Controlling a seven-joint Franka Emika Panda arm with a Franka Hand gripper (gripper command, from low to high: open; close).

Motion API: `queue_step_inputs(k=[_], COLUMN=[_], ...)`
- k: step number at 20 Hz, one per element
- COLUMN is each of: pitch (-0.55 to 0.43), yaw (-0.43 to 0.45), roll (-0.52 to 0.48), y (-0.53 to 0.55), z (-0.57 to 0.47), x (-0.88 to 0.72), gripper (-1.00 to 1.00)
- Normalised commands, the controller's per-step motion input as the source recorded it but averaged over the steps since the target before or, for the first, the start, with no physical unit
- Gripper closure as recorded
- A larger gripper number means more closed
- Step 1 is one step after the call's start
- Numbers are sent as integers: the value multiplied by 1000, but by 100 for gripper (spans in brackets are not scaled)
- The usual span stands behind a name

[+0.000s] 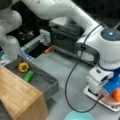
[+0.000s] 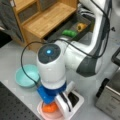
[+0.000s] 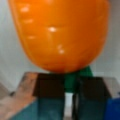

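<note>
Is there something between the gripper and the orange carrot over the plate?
Nothing visible. In the wrist view the gripper is right at the orange carrot, its fingers on either side of the green stem. The carrot is held over the pink plate.

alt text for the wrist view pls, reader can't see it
A glossy orange toy carrot fills most of the wrist view, its green stem pointing down between the gripper's two dark fingers, which are closed around the stem. Behind it is a pale, plain surface.

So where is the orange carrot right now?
The orange carrot is held over the pink plate at a front view's bottom, directly under the hand, whose fingers flank its green stem in the wrist view.
</note>
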Motion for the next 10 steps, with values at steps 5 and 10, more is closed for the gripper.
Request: queue_step_inputs(k=[5, 10], pitch=[-1, 19], yaw=[-5, 5], roll=[-290, -293], y=[41, 12], z=[-89, -49], x=[55, 9], gripper=[100, 100])
